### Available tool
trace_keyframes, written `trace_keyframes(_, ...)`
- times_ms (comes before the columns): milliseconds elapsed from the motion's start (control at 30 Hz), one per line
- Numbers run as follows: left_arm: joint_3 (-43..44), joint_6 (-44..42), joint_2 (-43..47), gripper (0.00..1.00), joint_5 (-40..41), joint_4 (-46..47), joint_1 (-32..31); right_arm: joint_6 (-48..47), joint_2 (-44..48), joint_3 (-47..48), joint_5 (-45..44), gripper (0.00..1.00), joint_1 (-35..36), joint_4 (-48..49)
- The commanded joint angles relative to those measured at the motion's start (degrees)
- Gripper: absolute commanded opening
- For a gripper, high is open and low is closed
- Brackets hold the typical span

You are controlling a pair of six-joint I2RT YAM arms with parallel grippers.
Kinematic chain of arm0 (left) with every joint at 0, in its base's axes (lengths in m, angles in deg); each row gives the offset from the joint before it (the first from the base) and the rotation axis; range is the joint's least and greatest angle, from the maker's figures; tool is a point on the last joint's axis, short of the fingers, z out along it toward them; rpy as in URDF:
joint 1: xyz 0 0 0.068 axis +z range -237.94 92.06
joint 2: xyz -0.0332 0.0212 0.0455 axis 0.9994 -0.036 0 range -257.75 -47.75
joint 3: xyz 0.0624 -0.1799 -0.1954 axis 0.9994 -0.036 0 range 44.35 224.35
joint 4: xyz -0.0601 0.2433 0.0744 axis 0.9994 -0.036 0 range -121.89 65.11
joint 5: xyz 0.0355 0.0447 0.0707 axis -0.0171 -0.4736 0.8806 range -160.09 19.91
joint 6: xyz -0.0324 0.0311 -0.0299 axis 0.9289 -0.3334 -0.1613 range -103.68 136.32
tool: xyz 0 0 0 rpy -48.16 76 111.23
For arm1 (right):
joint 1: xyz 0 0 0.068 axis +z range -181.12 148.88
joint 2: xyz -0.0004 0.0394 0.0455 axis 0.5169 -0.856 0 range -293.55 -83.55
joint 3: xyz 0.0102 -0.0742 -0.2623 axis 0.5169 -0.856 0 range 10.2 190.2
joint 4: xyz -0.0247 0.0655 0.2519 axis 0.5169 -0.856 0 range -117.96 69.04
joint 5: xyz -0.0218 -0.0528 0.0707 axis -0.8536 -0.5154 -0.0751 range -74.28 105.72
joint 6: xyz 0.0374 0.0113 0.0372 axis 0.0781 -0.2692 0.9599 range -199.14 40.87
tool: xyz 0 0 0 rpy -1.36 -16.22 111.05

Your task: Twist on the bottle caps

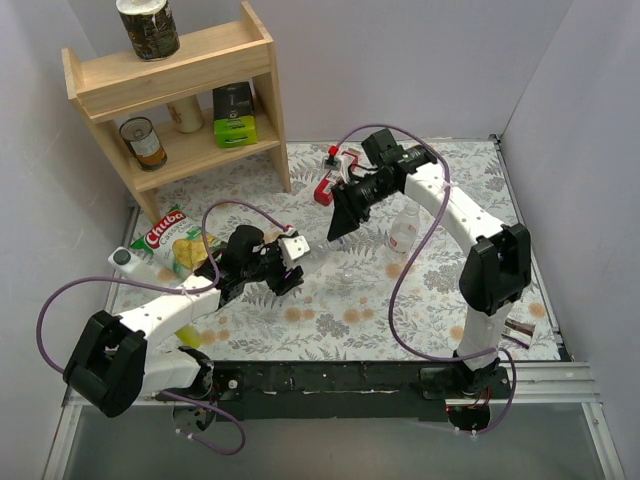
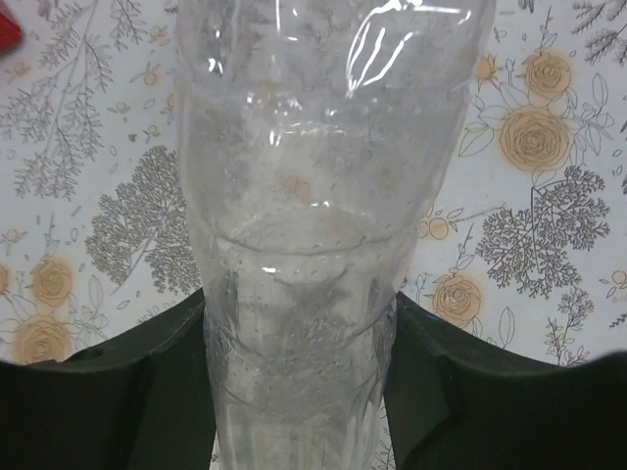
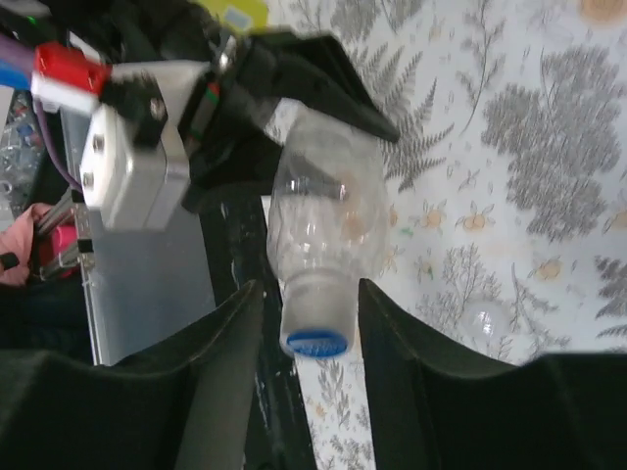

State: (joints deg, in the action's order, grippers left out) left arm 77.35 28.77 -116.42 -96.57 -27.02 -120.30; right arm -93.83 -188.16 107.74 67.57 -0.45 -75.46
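There are two bottles. The plain bottle point(image 2: 313, 196) is clenched between the left fingers point(image 2: 118, 392), which press against its lower body from both sides. Its neck points toward the right wrist camera. The labelled bottle point(image 1: 403, 232) stands upright on the desk point(image 1: 450, 310), just to the right of the right arm's wrist, and nothing touches it. Its top looks whitish, but it is too small to tell whether a cap sits there.

Only one cap is certain. The blue cap point(image 3: 315, 343) sits on the neck of the plain bottle. The right fingers point(image 3: 118, 411) are spread, one on each side of that cap and neck, with a narrow gap on both sides, so they grasp nothing.

A small clear round thing point(image 3: 487, 318) lies on the desk near the plain bottle. It is too faint to tell whether it is the second cap.

At the far left stands one wooden shelf point(image 1: 170, 75). It carries two cans, one on top point(image 1: 148, 27) and one on the lower board point(image 1: 143, 142), plus one pale jar point(image 1: 186, 116) and one green-and-black box point(image 1: 235, 115). One snack bag point(image 1: 170, 240) lies in front of the shelf, beside the left arm. One red object point(image 1: 333, 180) sits on the desk beyond the right fingers.
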Motion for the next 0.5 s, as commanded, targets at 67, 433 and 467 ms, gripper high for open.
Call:
trace_keyframes(67,8.31,-2.86,3.27,0.00,-9.18,-7.43,-0.16,-8.55,0.99,22.68,-1.54,0.57,-1.41,-9.64)
trace_keyframes(433,18.68,-12.18,-2.17,0.00,-23.19,-32.65,-0.16,-43.38,31.45,-13.11,-10.54,0.63,-1.23,0.68)
trace_keyframes(467,19.12,-13.84,-2.26,0.00,-22.92,-33.37,-0.16,-43.40,33.32,-15.25,-11.24,0.64,-1.15,6.02)
